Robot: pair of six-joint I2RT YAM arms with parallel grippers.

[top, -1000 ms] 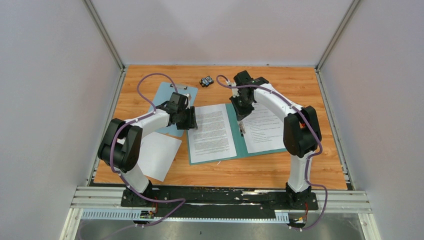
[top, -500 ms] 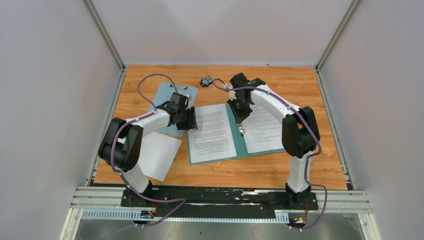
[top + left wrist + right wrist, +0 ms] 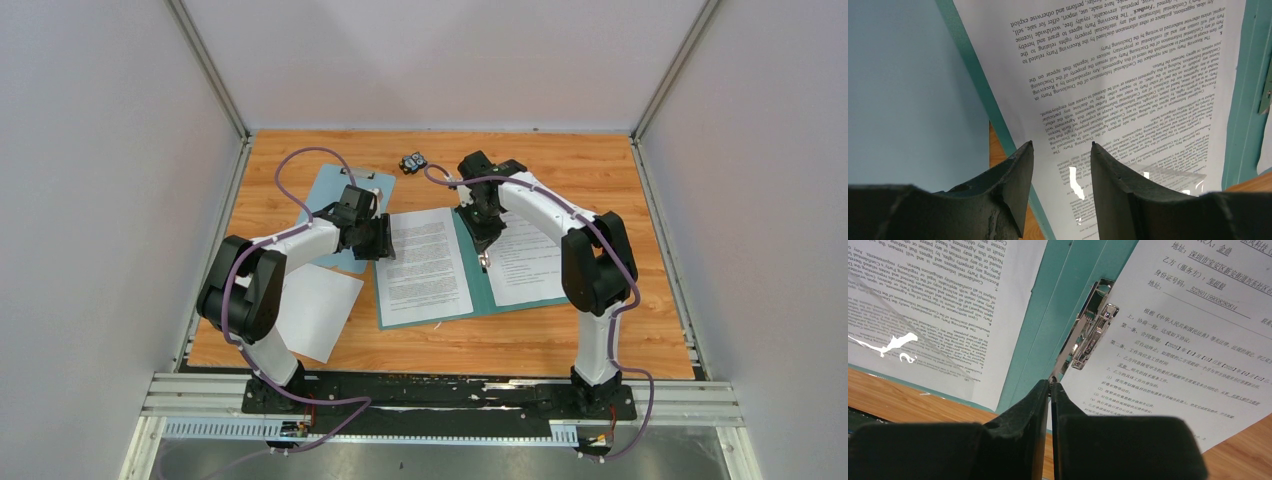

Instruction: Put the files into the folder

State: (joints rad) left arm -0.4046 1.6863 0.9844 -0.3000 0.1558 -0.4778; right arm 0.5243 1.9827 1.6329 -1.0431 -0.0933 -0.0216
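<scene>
The teal folder (image 3: 479, 287) lies open on the table, with one printed file (image 3: 425, 265) on its left cover and another file (image 3: 530, 262) on its right cover. My right gripper (image 3: 484, 258) is shut on the lever of the metal clip (image 3: 1091, 337) at the folder's spine (image 3: 1068, 295); in the right wrist view the fingertips (image 3: 1050, 384) pinch its end. My left gripper (image 3: 388, 244) is open and empty over the left edge of the left file (image 3: 1128, 75); its tips (image 3: 1061, 145) are apart above the paper.
A pale blue clipboard (image 3: 338, 200) lies under my left arm and shows in the left wrist view (image 3: 908, 90). A blank white sheet (image 3: 315, 310) lies at the front left. A small black object (image 3: 412, 162) sits at the back.
My right arm has shifted slightly to the left while its gripper stays on the clip lever. The left arm has not moved.
</scene>
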